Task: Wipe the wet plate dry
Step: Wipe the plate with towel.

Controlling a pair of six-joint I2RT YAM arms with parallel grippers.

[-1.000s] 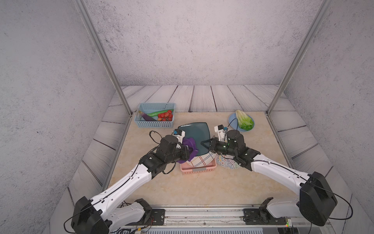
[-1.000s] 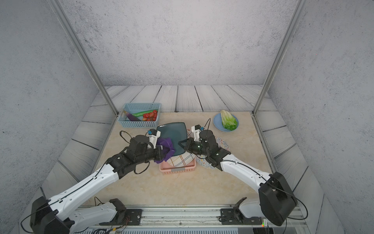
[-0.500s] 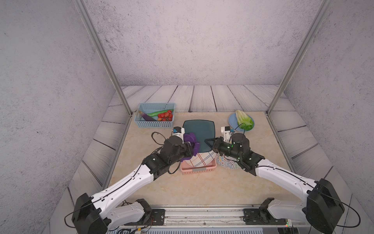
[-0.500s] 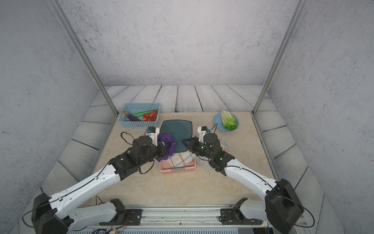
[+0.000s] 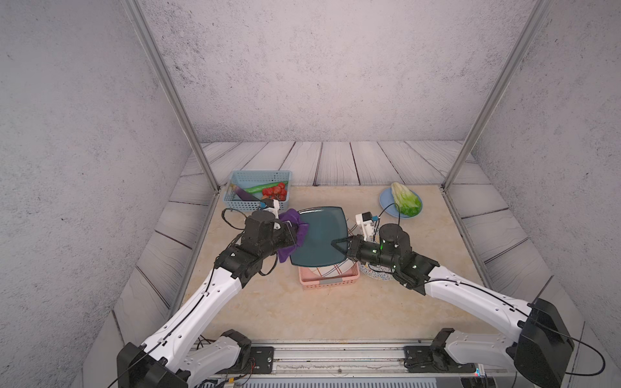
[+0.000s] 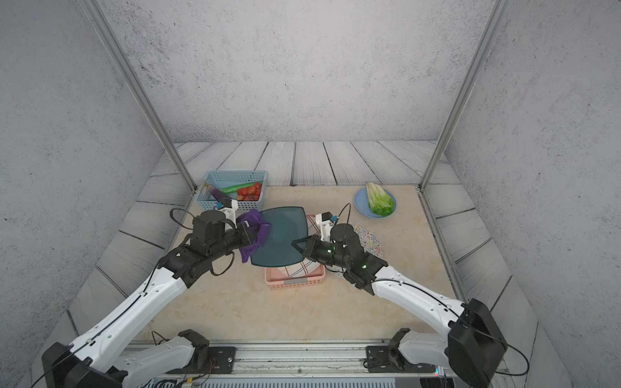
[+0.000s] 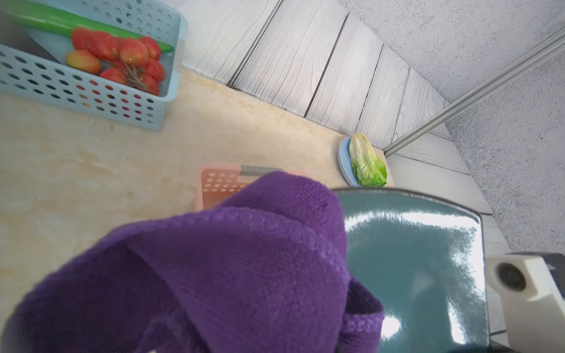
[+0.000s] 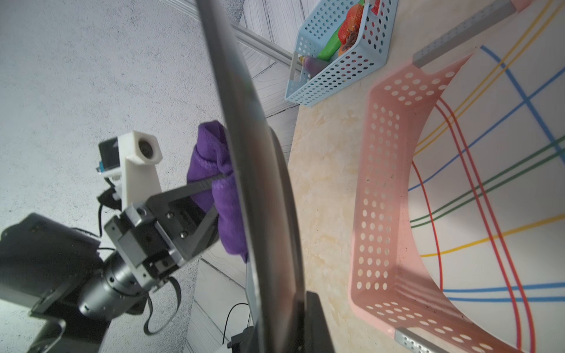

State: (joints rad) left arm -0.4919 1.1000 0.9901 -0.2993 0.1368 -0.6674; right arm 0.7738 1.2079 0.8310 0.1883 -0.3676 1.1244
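Note:
A dark teal square plate hangs tilted above the pink basket, its face glossy in the left wrist view and edge-on in the right wrist view. My right gripper is shut on its near right edge. My left gripper is shut on a bunched purple cloth, which presses on the plate's left edge. The cloth hides the left fingertips in the left wrist view.
Under the plate stands a pink basket holding a striped white plate. A speckled plate lies below my right arm. At the back left is a blue basket of vegetables, at the back right a blue dish with lettuce.
The cloth has slid left across the plate's face to its left edge. The plate has changed tilt in the right gripper.

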